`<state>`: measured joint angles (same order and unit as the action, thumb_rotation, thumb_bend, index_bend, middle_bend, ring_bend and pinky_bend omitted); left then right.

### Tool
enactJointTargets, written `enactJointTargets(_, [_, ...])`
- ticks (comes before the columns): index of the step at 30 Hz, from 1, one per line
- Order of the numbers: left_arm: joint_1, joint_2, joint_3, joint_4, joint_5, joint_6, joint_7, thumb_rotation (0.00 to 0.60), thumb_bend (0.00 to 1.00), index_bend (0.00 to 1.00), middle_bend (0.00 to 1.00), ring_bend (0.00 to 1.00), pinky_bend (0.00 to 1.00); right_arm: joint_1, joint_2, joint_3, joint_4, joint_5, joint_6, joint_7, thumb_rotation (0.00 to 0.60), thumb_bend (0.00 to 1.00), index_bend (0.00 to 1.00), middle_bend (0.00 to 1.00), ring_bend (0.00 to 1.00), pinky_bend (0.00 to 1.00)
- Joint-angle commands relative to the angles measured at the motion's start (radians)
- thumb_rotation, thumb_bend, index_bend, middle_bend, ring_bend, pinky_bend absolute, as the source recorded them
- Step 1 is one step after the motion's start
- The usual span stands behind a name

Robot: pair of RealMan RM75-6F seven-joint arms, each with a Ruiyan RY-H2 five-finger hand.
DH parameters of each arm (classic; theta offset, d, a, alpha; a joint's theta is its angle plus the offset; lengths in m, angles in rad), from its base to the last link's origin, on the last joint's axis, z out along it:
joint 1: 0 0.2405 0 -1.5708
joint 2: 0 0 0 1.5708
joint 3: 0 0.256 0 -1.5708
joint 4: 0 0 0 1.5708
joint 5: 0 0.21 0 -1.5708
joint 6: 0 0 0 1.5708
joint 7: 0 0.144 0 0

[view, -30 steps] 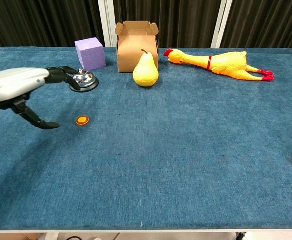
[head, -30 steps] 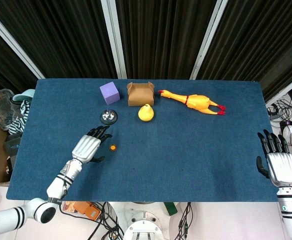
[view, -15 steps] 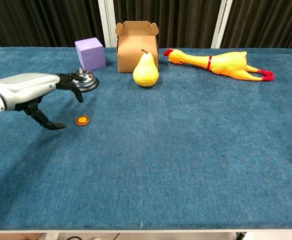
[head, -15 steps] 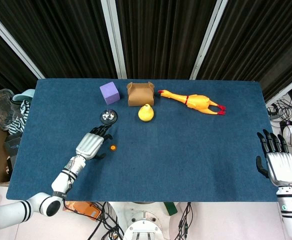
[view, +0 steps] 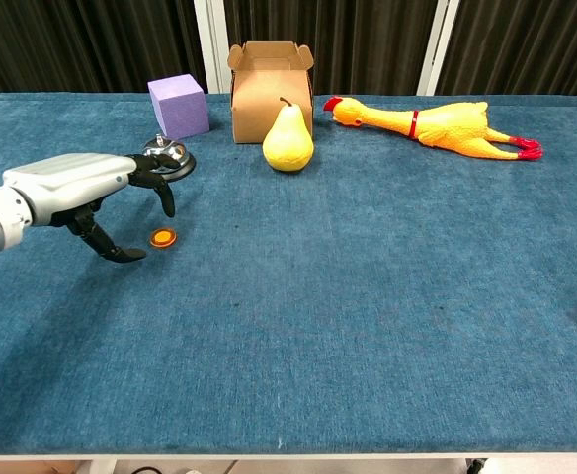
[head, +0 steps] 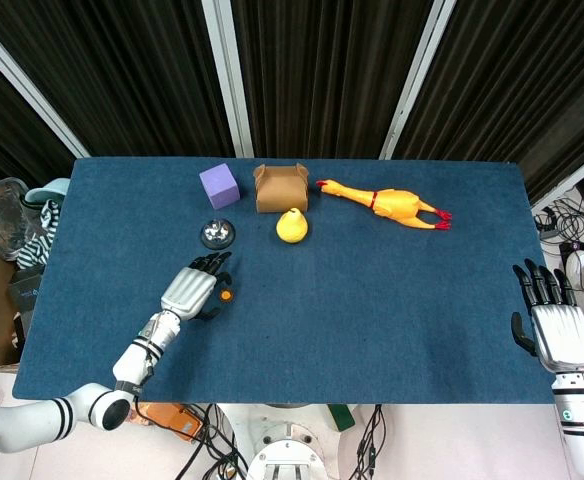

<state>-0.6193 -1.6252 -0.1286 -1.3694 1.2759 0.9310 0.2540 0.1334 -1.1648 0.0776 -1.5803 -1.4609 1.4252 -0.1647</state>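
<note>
My left hand (head: 196, 287) (view: 91, 188) hovers over the blue table, fingers apart and curving down, holding nothing. A small orange disc (head: 226, 295) (view: 162, 237) lies on the cloth just to the right of it, between thumb and fingers but apart from them. A silver call bell (head: 216, 234) (view: 168, 156) stands just beyond the fingertips. My right hand (head: 555, 322) hovers open at the table's right edge, fingers straight, seen only in the head view.
At the back stand a purple cube (head: 219, 186) (view: 178, 106), an open cardboard box (head: 281, 187) (view: 270, 78) and a yellow pear (head: 292, 226) (view: 288, 138). A rubber chicken (head: 387, 204) (view: 432, 126) lies to the right. Bins and clutter (head: 12, 240) sit off the table's left side.
My left hand has moved right and slightly nearer, closing in on the orange disc, with its fingers curling downward. The right hand has stayed put.
</note>
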Motion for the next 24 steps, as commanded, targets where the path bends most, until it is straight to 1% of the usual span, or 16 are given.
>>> enactJointTargets(1, [-0.006,-0.008,0.001,0.009,-0.005,-0.006,-0.001,0.600,0.24,0.37,0.00,0.00,0.13,0.000,0.000,0.000,0.001,0.000,0.001,0.001,0.600,0.69,0.00,0.03,0.11,0.08])
enactJointTargets(8, [-0.026,-0.029,-0.001,0.044,-0.024,-0.023,0.002,0.600,0.28,0.41,0.01,0.00,0.13,0.001,-0.001,0.001,0.002,0.001,0.000,0.001,0.600,0.69,0.00,0.03,0.11,0.08])
enactJointTargets(14, [-0.038,-0.036,0.003,0.064,-0.041,-0.038,0.013,0.600,0.28,0.42,0.01,0.00,0.13,0.002,-0.001,0.001,0.004,0.002,-0.002,0.001,0.600,0.69,0.00,0.03,0.11,0.08])
enactJointTargets(19, [-0.045,-0.037,0.004,0.070,-0.052,-0.045,0.019,0.600,0.28,0.42,0.01,0.00,0.13,0.002,-0.001,0.001,0.004,0.001,-0.002,0.001,0.600,0.69,0.00,0.03,0.11,0.08])
enactJointTargets(24, [-0.049,-0.026,0.007,0.064,-0.059,-0.048,0.020,0.600,0.30,0.46,0.04,0.00,0.13,0.003,-0.002,0.001,0.006,0.003,-0.005,0.003,0.600,0.69,0.00,0.03,0.11,0.08])
